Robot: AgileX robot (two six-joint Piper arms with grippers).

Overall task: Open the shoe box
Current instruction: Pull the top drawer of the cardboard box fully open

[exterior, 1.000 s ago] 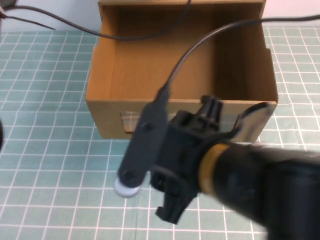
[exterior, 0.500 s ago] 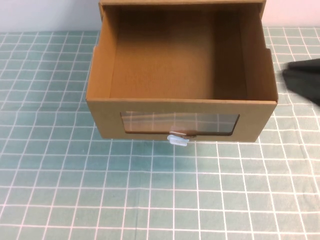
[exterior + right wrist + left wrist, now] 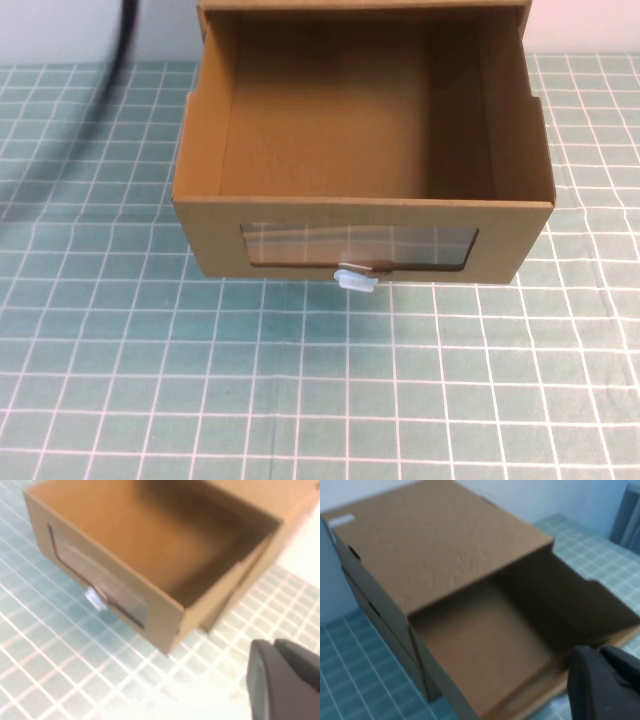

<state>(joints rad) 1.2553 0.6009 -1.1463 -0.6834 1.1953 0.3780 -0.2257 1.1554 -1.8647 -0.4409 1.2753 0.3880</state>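
The brown cardboard shoe box [image 3: 360, 215] stands at the back middle of the table, its drawer slid out toward me and empty inside. The front wall has a clear window [image 3: 358, 245] and a small white pull tab [image 3: 356, 280] below it. Neither arm shows in the high view. In the left wrist view the box sleeve [image 3: 430, 545] and the open drawer [image 3: 485, 655] lie beyond my left gripper [image 3: 600, 652], whose dark fingers are pressed together, holding nothing. My right gripper [image 3: 274, 647] is shut and empty, off to the box's [image 3: 115, 565] right side, away from the tab [image 3: 94, 598].
A green mat with a white grid [image 3: 320, 400] covers the table. A dark blurred cable [image 3: 118, 50] crosses the far left corner, casting a shadow on the mat. A pale wall rises behind the box.
My right arm, which stood in front of the drawer a second ago, has pulled away to the right and out of the high view, its jaws closing. The drawer stays open.
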